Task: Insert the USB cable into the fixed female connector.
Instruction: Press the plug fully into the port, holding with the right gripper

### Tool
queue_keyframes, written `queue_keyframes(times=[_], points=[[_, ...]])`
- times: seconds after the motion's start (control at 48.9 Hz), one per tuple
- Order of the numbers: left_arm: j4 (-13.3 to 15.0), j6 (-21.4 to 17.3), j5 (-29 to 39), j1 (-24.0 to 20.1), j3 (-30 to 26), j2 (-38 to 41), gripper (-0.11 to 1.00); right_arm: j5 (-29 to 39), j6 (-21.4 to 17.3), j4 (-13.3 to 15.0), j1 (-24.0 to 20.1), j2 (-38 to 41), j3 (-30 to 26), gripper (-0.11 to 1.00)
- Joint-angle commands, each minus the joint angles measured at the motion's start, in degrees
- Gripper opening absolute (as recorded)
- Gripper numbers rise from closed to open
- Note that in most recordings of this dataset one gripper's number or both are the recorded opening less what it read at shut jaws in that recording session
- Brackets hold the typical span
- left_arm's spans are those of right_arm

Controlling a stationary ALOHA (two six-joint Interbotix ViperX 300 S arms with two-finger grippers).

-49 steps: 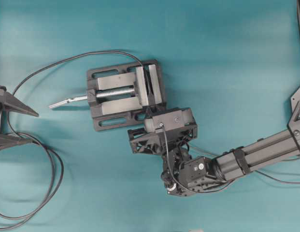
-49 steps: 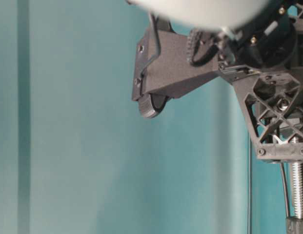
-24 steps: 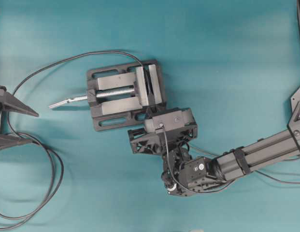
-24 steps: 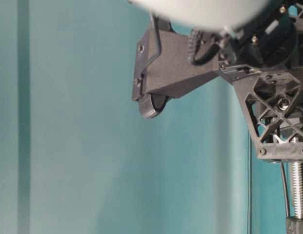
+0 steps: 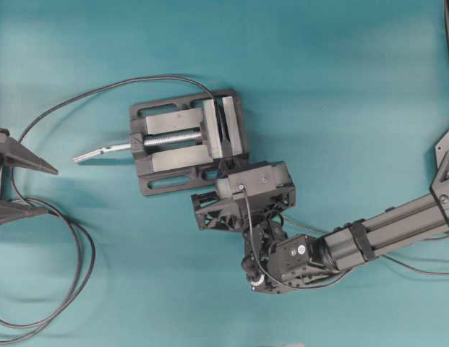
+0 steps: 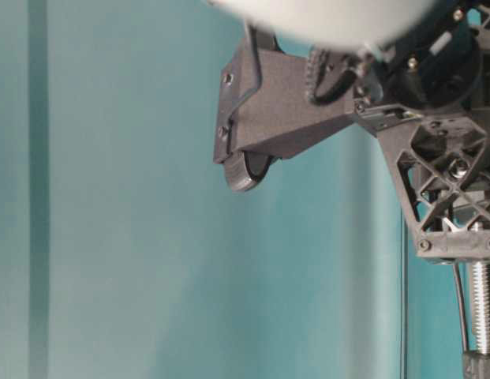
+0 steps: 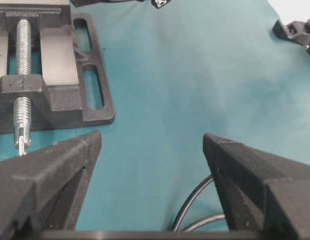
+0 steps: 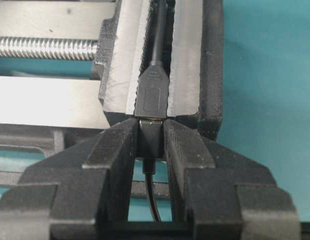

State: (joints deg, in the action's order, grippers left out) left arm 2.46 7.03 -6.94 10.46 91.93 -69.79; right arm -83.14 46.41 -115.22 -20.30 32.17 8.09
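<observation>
Overhead view first: my right gripper reaches in from the right and sits against the near edge of the vise, which lies flat on the teal table. The long looping cable curls across the left side and runs up over the top of the vise into its clamp. My left gripper shows only as two dark fingers at the left edge, spread apart with nothing between them.

Table-level view shows little: my right arm's wrist housing fills the upper right (blurred and very close), and the vise screw is at the lower right edge.

Left wrist view: my left fingers stand wide apart over bare table, with loops of cable between them lower down and the vise's handle end at the upper left.

Right wrist view tells the most. The fixed female connector is clamped between the vise's plates, its cable running up and away. My right fingers are closed narrowly on the USB cable, holding its plug end right up against the connector's mouth; the cable trails down between my fingers. How deep the plug sits I cannot tell.
</observation>
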Motion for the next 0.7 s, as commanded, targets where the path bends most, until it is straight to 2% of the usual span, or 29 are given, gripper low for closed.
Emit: queue_keyframes(times=[0.0,0.675], points=[[-0.09,-0.26,-0.53,0.18,-1.41,0.97,0.99,-0.88,0.18,1.41,3.78,-1.05,0.18,0.21],[-0.18,-0.26,-0.53,0.18,-1.41,0.97,0.99,-0.97,0.0,1.41,1.58,-1.14,0.26,0.21]])
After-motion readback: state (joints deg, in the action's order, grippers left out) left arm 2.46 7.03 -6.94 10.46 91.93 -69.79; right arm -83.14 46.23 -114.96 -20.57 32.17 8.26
